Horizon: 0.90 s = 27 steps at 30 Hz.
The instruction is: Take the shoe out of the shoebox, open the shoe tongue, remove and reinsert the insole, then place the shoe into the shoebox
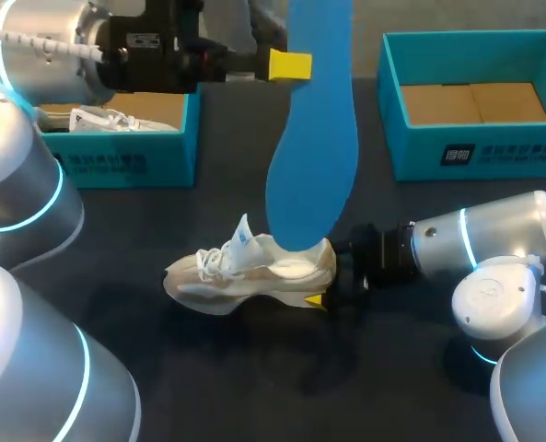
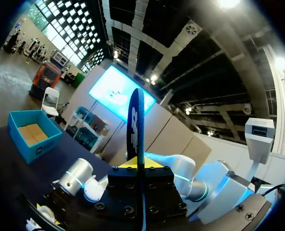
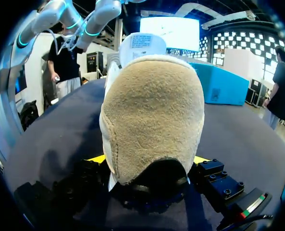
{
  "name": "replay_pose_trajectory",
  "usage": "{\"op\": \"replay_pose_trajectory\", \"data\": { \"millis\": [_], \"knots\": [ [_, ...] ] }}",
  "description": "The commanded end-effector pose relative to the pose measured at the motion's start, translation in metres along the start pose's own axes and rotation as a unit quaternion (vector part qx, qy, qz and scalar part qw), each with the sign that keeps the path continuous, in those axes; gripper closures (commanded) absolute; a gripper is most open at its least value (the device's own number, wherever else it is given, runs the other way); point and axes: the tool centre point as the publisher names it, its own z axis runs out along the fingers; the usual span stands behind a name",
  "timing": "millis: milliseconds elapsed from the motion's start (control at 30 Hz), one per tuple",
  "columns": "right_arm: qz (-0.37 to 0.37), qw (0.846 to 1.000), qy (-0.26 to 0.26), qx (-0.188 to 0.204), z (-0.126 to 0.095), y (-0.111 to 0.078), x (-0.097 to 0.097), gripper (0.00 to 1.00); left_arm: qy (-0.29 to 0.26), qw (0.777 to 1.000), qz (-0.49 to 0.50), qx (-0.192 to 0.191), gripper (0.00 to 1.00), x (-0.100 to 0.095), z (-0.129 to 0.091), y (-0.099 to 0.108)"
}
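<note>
While the left pincer clamps the long blue foam insole upright, the right pincer grips the heel of the cream suede-and-mesh sneaker on the dark surface.

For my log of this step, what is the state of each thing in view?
Shoe: upright, tongue raised.
Insole: held upright over shoe.
Left end effector: shut on insole.
Right end effector: shut on shoe's heel.
Left box: open, holds second shoe.
Right box: open, empty.
</note>
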Motion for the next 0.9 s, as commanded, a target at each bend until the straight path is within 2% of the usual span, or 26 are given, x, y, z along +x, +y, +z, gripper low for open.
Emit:
{"op": "replay_pose_trajectory", "data": {
  "millis": [33,200,500,900],
  "knots": [
    [0.0,1.0,-0.001,0.0,0.003,-0.001,0.0,1.0,-0.002,1.0,-0.002,0.007,1.0,0.017,-0.005,0.002],
    [0.0,1.0,-0.001,0.0,0.003,-0.001,0.0,1.0,0.003,1.0,-0.017,0.019,1.0,0.031,-0.003,0.0],
    [0.0,1.0,-0.001,0.0,0.003,-0.001,0.0,1.0,0.022,0.996,-0.063,0.052,1.0,0.049,0.006,0.014],
    [0.0,1.0,-0.001,0.0,0.003,-0.001,0.0,1.0,0.035,0.995,-0.088,0.039,1.0,0.059,0.007,0.026]
  ]
}}
